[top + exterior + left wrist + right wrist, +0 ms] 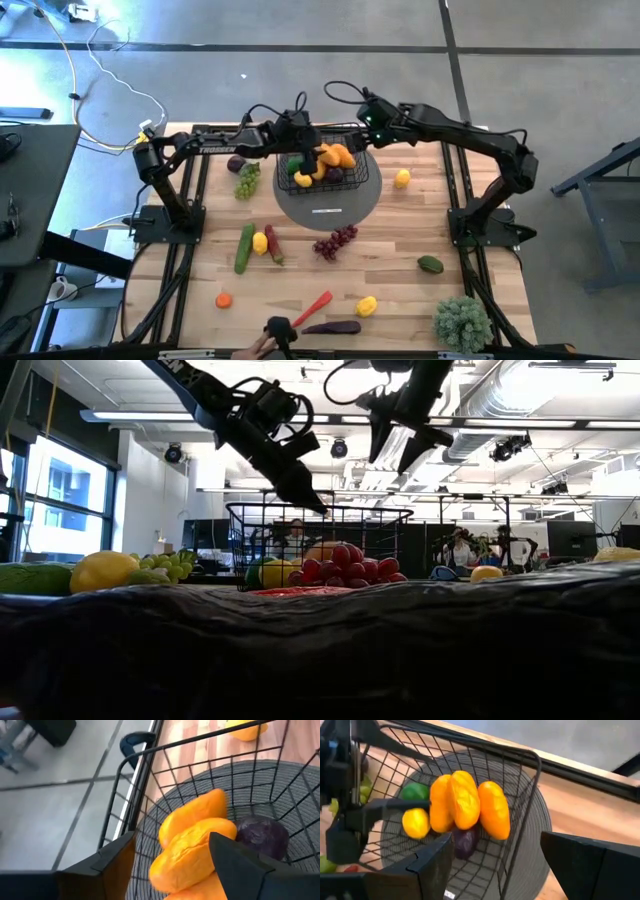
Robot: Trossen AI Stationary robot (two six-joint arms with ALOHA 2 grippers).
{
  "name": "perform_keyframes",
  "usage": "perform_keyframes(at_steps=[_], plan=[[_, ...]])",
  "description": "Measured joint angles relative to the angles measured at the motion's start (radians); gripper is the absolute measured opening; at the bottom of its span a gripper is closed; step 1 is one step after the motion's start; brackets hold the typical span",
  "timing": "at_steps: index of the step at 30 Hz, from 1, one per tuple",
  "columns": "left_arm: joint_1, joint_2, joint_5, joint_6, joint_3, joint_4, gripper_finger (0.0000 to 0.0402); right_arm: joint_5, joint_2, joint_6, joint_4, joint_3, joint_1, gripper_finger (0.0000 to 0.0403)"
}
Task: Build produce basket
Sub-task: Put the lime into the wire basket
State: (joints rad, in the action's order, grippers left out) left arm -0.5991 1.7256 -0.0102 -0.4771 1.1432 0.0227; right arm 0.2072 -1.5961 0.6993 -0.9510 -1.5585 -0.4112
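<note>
Black wire-mesh basket (327, 172) sits on the grey round woven mat (345, 205) at the far middle of the wooden bench (400, 285), directly under the left hand (303, 150), whose fingers stand apart, holding nothing. Just below that hand, inside the basket, lie three long orange fruits with a small yellow lemon (416, 822) beside them. Right hand (372, 128) hovers open over the basket's far corner
</note>
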Motion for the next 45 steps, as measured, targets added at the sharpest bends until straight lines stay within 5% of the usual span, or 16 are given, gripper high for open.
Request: perform_keyframes(at_steps=[11,19,29,33,45], plan=[[0.000,-0.011,-0.053,0.029,0.151,0.253,0.0243,0.075,0.072,0.037,-0.056,0.000,0.100,0.0277],[0.000,-0.096,0.026,0.122,0.194,0.387,0.0243,0.115,0.093,0.038,-0.089,0.000,0.176,0.0277],[-0.003,-0.192,0.065,0.201,0.182,0.588,0.0243,0.074,0.093,0.083,-0.215,0.000,0.273,0.0277],[-0.010,-0.227,0.168,0.268,0.090,0.572,0.0243,0.073,0.093,0.115,-0.305,0.000,0.305,0.0277],[0.016,-0.316,0.151,0.321,-0.004,0.563,0.0243,0.019,0.092,0.222,-0.532,0.080,0.425,0.0277]])
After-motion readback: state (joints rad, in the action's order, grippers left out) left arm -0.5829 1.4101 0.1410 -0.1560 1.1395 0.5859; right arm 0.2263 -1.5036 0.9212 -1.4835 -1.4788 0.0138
